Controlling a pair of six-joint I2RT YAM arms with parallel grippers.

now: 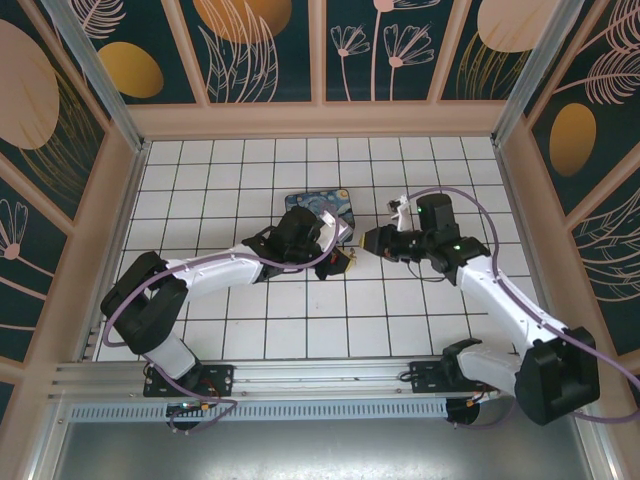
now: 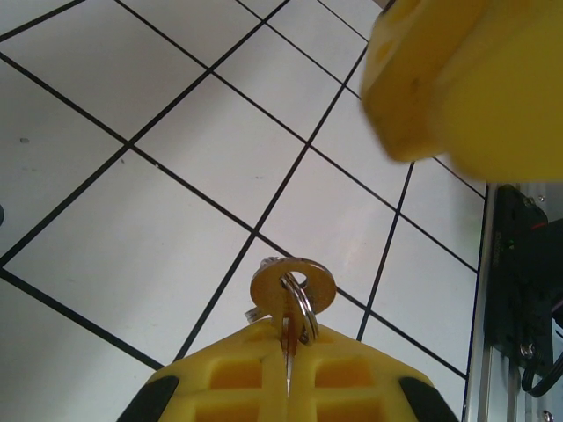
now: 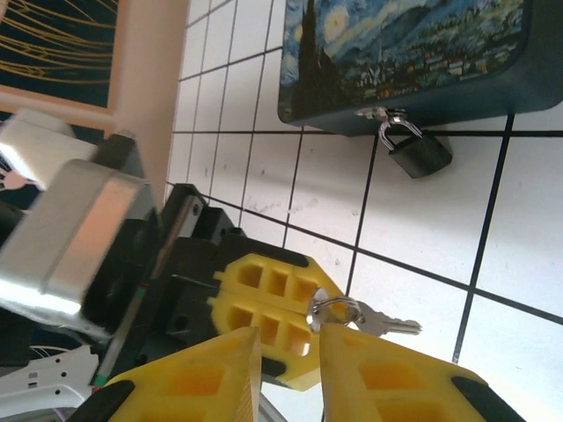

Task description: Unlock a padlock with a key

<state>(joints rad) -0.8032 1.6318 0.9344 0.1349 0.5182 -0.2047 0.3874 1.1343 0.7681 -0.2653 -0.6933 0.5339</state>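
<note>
The right gripper (image 3: pixel 290 347) hangs off to the right side of the tin (image 3: pixel 413 53). Its jaws are only narrowly apart and nothing sits between them. Just left of it and slightly nearer the arm bases, the left gripper (image 2: pixel 288 345) has its jaws closed flat on the key (image 2: pixel 290 288). From the left wrist, the round bow and its split ring (image 2: pixel 303 303) stand clear above the yellow pads. From the right wrist, a grey blade sticks out sideways, roughly parallel to the tin's near wall rather than aimed at it. I cannot tell whether that blade belongs to the pinched key or to a second one on the ring. Farther on, the padlock (image 3: pixel 420 155) lies on the tabletop (image 3: pixel 528 264) against the tin's near wall. Its shackle (image 3: pixel 391 132) passes through the tin's hasp (image 3: pixel 376 114), and its body is tilted away from the tin. The step in hand looks like presenting the key to the lock. To do it well, the blade should first be turned to point at the tin, in line with the lock body. The keyway end is not visible, so it needs finding before any push. The lock hangs loose on the hasp and will likely swing aside when pushed. The right jaws would best pinch its body to steady it while the left arm brings the blade in slowly and straight.
</note>
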